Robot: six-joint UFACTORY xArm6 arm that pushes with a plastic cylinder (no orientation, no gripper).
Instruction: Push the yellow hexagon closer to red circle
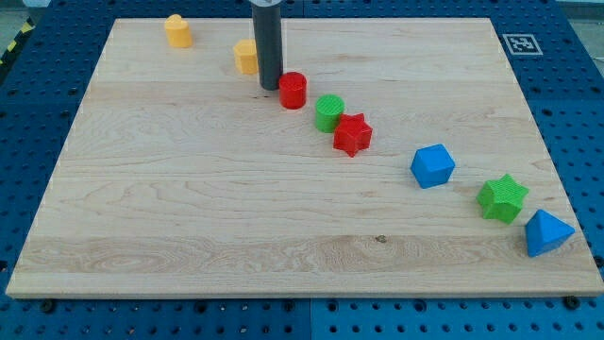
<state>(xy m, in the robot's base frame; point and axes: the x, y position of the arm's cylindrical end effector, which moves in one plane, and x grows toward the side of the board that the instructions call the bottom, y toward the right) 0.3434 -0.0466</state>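
The yellow hexagon (245,57) sits near the view's top, partly hidden behind my rod. The red circle (293,90) stands just to its lower right. My tip (270,88) rests on the board between the two, touching or nearly touching the red circle's left side and just below and to the right of the yellow hexagon. The rod comes down from the view's top edge.
Another yellow block (177,30) sits at the top left. A green circle (329,112) and a red star (352,134) lie right of the red circle. A blue block (432,165), a green star (501,197) and a blue triangle (545,232) trail to the lower right.
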